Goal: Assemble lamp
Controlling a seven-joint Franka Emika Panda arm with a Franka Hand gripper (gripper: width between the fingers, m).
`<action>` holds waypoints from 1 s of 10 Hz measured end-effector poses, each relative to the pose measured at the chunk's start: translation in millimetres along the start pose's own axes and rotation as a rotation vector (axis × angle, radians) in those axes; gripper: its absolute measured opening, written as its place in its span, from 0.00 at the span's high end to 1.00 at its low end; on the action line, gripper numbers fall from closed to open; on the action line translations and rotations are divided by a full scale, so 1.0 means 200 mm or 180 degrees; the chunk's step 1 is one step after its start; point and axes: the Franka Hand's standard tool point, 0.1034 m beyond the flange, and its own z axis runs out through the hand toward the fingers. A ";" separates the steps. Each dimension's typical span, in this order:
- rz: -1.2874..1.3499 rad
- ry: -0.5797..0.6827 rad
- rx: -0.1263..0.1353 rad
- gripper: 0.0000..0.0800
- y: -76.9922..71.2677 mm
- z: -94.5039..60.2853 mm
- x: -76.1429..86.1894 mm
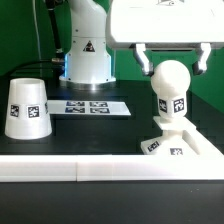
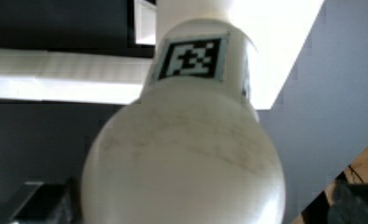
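Observation:
The white ball-topped bulb [image 1: 170, 95] stands upright on the flat square base [image 1: 197, 143] at the exterior view's right. My gripper [image 1: 174, 64] hangs over it, jaws spread, one finger on each side of the ball top. In the wrist view the bulb [image 2: 190, 140] fills the picture between the dark fingertips [image 2: 39, 203]. A gap shows between the bulb and one finger. My gripper [image 2: 199, 208] looks open. The cone shade [image 1: 27, 108] stands alone at the exterior view's left.
The marker board [image 1: 90, 106] lies flat between the shade and the base. A long white rail [image 1: 60, 172] runs across the black table. The arm's white pedestal [image 1: 88, 55] stands at the back, before a green backdrop.

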 end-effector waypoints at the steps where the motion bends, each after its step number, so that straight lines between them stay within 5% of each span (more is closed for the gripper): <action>1: -0.0002 -0.0040 0.0000 0.13 0.00 0.00 -0.01; 7: 0.0037 -0.1446 0.0140 0.13 0.04 0.02 -0.05; 10: 0.0046 -0.1544 0.0151 0.13 0.04 0.06 -0.02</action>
